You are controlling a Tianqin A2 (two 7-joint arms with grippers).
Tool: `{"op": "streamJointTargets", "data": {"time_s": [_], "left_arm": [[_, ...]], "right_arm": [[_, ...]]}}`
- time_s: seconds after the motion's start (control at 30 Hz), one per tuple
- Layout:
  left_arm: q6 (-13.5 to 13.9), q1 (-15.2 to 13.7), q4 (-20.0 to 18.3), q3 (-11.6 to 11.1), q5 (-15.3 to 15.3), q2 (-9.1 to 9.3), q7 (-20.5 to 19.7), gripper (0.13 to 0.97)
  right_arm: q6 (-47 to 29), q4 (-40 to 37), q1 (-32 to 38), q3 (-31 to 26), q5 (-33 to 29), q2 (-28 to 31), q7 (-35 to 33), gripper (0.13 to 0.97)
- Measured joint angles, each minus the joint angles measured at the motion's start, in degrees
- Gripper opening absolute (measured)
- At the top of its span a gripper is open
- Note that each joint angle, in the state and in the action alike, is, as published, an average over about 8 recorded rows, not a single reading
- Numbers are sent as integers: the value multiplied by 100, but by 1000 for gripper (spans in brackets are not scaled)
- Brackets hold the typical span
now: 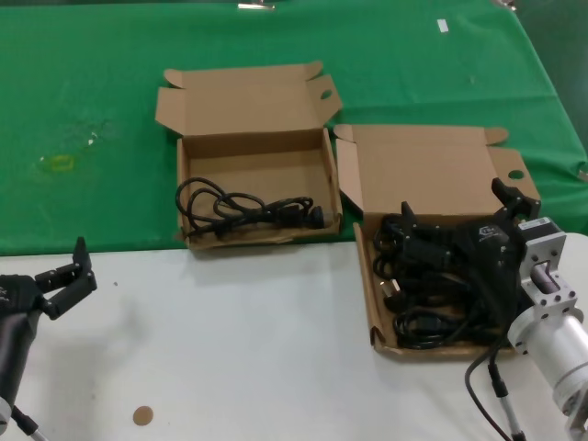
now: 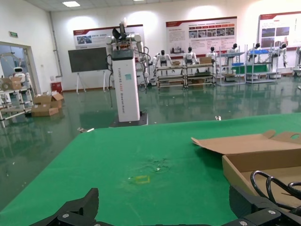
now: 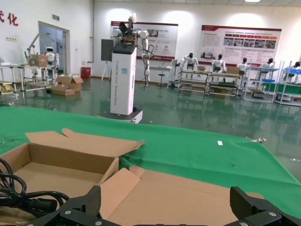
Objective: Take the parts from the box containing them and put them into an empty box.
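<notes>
The left gripper (image 2: 164, 214) shows at the frame's lower edge, jaws spread wide over the green cloth (image 2: 141, 160). Beyond one jaw sits an open cardboard box (image 2: 256, 162), flap raised, with black cable (image 2: 273, 186) coiled inside. A white robot (image 2: 126, 75) stands behind.

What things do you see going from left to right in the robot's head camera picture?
Left gripper → squarer box holding one cable → longer box full of cables → right gripper.
</notes>
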Motion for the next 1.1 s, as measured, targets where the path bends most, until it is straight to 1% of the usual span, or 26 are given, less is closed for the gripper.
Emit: {"op": "streamJointTargets", "data": {"time_s": [1.1], "left_arm": [[0,0,0,0,0,0,0,966]], "right_arm": [[0,0,0,0,0,0,0,966]]}}
